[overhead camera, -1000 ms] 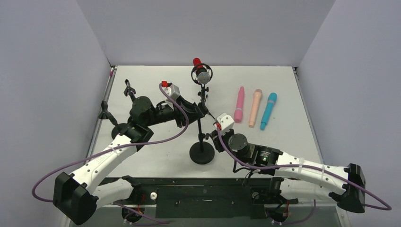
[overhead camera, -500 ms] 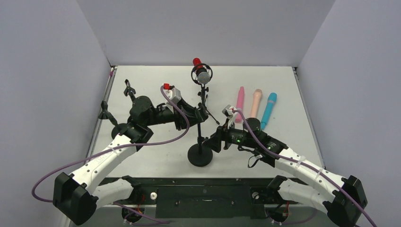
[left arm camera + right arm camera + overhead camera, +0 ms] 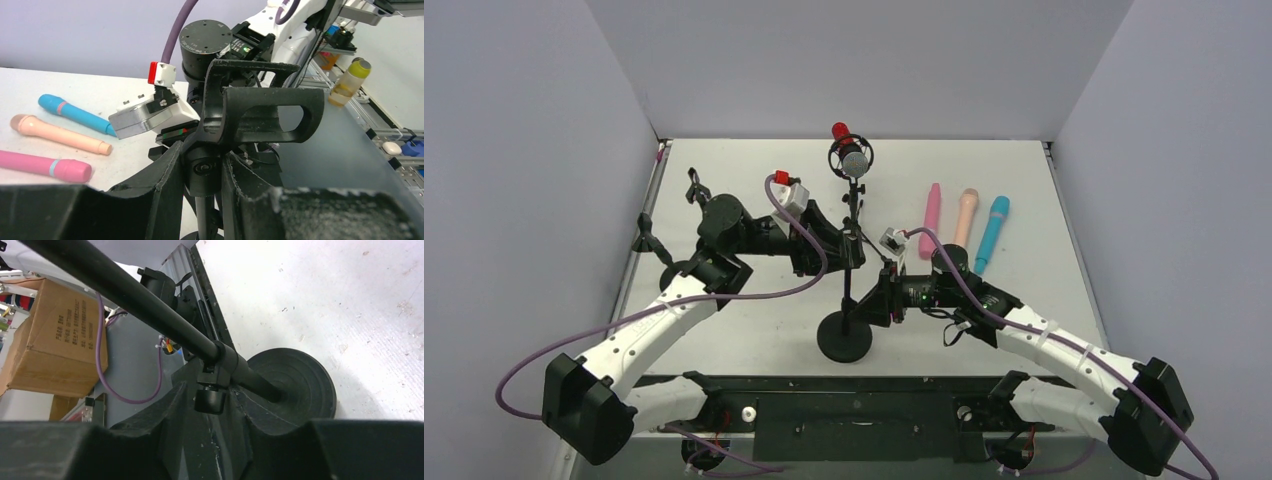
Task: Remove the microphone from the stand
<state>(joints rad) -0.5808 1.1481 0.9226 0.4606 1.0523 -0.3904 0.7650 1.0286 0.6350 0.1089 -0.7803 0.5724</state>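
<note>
Progress check: the stand's mic clip is already empty. The microphone (image 3: 854, 162) up in its ring is on a separate mount behind the stand (image 3: 848, 290), so there's no mic left on this one to remove. To me this looks like handling of the stand itself, with both arms on the stand and neither on the mic.

The left gripper (image 3: 202, 192) is pinching the stand's swivel joint (image 3: 202, 167). In the left wrist view, its fingers (image 3: 167, 190) sit snug on either side of that joint. From there only the empty mic clip is above the fingertips, with no microphone in it.

The right gripper (image 3: 210, 420) is down low. Its jaws straddle the little clamp knob (image 3: 210, 399) on the lower pole, and the round base (image 3: 300, 385) is just past it. They're only a bit apart. I honestly can't tell if they're squeezing the knob or just hanging around it. There might be a sliver of gap on each side. The microphone is well away from this gripper, on its separate mount behind the stand.

The pink mic (image 3: 931, 220), peach mic (image 3: 964, 228) and blue mic (image 3: 992, 233) lie side by side on the table off past the right gripper, apart from everything.

What's left, I reckon: no mic to pull out, as the clip on the stand is already empty.
</note>
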